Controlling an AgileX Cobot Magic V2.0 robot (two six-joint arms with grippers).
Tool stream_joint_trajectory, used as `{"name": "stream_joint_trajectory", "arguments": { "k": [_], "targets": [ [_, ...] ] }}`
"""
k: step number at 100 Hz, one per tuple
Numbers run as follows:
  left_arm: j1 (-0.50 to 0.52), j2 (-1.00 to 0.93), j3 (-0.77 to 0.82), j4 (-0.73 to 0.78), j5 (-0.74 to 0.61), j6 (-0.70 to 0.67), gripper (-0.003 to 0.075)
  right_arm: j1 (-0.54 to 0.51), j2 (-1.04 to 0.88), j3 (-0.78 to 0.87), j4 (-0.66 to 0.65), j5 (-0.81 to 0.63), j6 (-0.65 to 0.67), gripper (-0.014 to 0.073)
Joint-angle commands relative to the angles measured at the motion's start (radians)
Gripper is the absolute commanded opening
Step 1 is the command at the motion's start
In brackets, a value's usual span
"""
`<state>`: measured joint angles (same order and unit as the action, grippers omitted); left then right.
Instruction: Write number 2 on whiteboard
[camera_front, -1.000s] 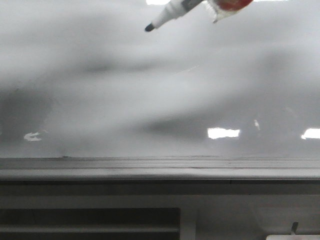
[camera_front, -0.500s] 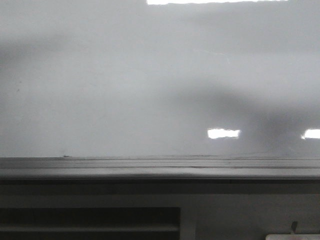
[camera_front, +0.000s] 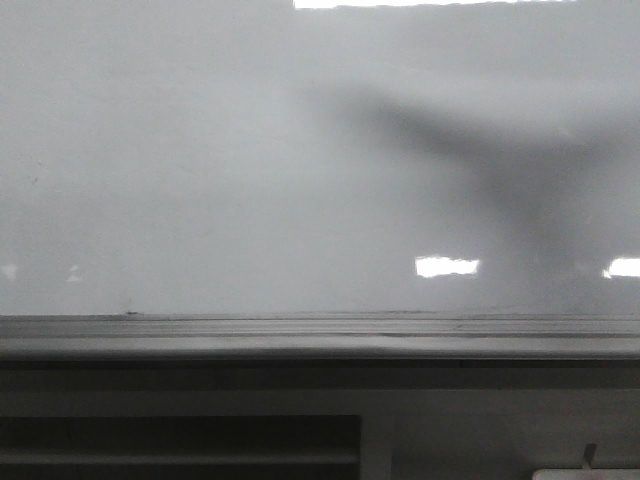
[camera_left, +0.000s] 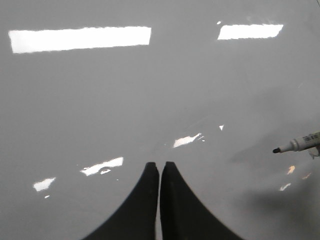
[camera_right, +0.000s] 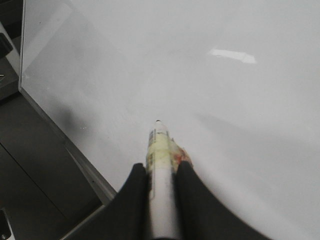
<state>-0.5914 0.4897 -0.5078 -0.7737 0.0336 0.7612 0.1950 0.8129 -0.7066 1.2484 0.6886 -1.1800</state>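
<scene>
Looking forward, we see the whiteboard (camera_front: 200, 180) filling the upper part of the view, glossy, with bright light reflections and a broad dark shadow across its right half. Its grey ledge (camera_front: 320, 335) runs the full width along the lower edge, and a dark slatted panel (camera_front: 180, 445) sits below on the left. We see no tool and no drawn stroke here.

From the left wrist, we see the left tool (camera_left: 159, 170) clenched, its two black fingers pressed together with nothing between them, over bare board surface. A marker (camera_left: 300, 145) with a black tip pokes in from the edge of that view, well apart from the fingers.

From the right wrist, we see the right tool (camera_right: 162, 172) grasping the marker (camera_right: 161, 165) between both fingers, tip pointing at the board; we cannot tell whether it touches. The board's edge (camera_right: 55, 127) runs close beside the tool, with dark ground beyond and wide unmarked board on the other side.
</scene>
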Motion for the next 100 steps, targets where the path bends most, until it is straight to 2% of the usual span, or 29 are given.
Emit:
{"name": "stream_joint_trajectory", "arguments": {
  "k": [1, 13, 53, 100],
  "targets": [
    [0.003, 0.001, -0.026, -0.001, -0.079, -0.011, -0.0020, 0.021, 0.033, -0.028, 0.084, -0.026, -0.067, -0.0062],
    [0.003, 0.001, -0.026, -0.001, -0.087, -0.011, -0.0020, 0.076, 0.065, -0.028, 0.084, -0.071, -0.098, -0.0062],
    [0.003, 0.005, -0.026, 0.002, -0.087, -0.011, -0.0020, 0.332, 0.169, -0.030, 0.084, -0.391, -0.146, -0.0062],
    [0.003, 0.005, -0.026, 0.002, -0.087, -0.009, -0.0020, 0.350, 0.206, -0.030, 0.084, -0.559, -0.151, -0.0062]
  ]
}}
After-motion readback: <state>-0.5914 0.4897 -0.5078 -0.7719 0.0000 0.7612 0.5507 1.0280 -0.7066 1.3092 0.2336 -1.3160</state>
